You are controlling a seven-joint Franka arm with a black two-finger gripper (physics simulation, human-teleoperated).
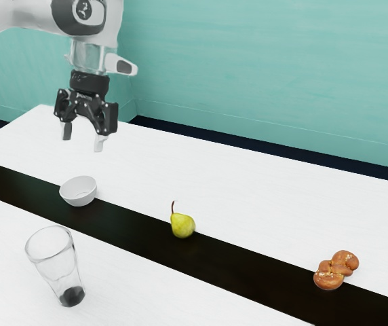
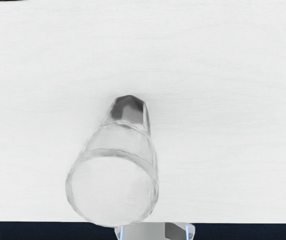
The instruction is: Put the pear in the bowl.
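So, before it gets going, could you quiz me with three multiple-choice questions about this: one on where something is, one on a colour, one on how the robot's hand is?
1. Where is the pear?
A) Inside the glass
B) Between the bowl and the brown pastry
C) On the floor

2. What colour is the pear?
A) Yellow-green
B) Red
C) Purple

3. How is the robot's hand?
A) Closed around the pear
B) Closed around the glass
C) Open and empty

Answers:
1: B, the exterior view has the bowl on one side of it and the pastry on the other.
2: A, its skin is yellow-green.
3: C, the fingers stand apart with nothing between them.
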